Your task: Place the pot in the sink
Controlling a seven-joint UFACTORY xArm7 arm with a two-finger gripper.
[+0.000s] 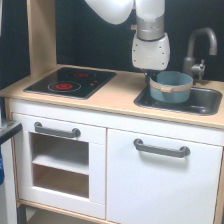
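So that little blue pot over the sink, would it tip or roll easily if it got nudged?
Probably not. The pot is low and wide with straight sides, so it should sit steady rather than roll. It looks like a small toy, so likely light and stiff. Its smooth sides could be slippery. It hangs from the gripper above the sink.

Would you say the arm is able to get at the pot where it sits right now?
Yes. The arm's wrist hangs directly behind and above the pot, which is held by the gripper above the sink toward the exterior view's left. Nothing stands between them; the faucet is off to the side.
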